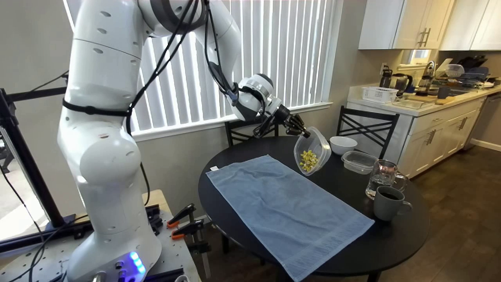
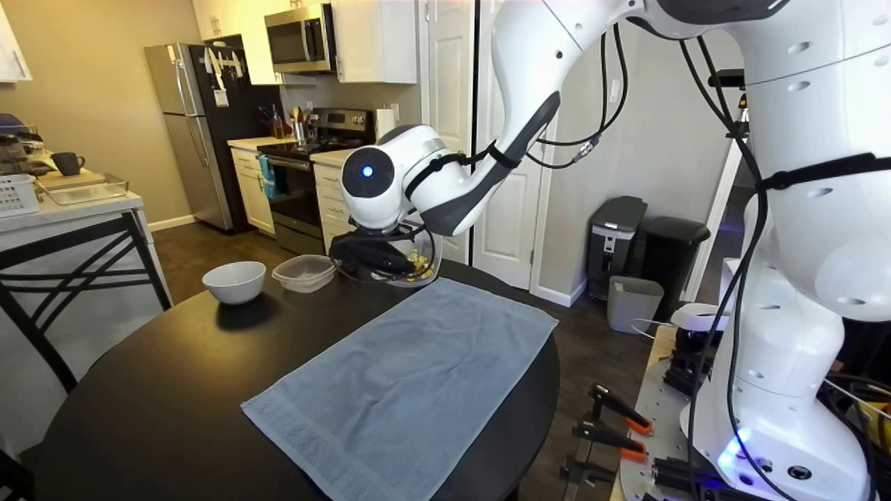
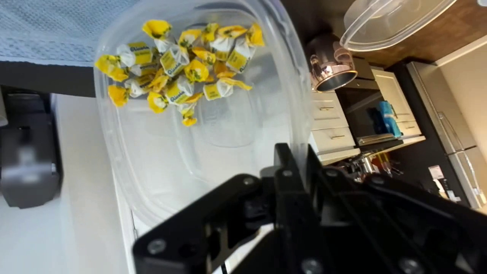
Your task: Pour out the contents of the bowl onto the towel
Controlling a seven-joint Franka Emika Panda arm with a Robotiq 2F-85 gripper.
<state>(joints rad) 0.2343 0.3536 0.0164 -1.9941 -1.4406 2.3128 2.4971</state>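
Pinching one tilted clear bowl, one hand, at least eight candies inside, one flat blue towel

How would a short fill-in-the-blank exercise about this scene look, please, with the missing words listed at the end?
1. The wrapped candies in the tilted clear plastic bowl that the tool grips carry the brand name ____.
2. The number of candies lying on the blue towel is ____.
3. In an exterior view, the opaque mug beside the transparent mug is ____ in color.
Missing words: Ricola; zero; gray.
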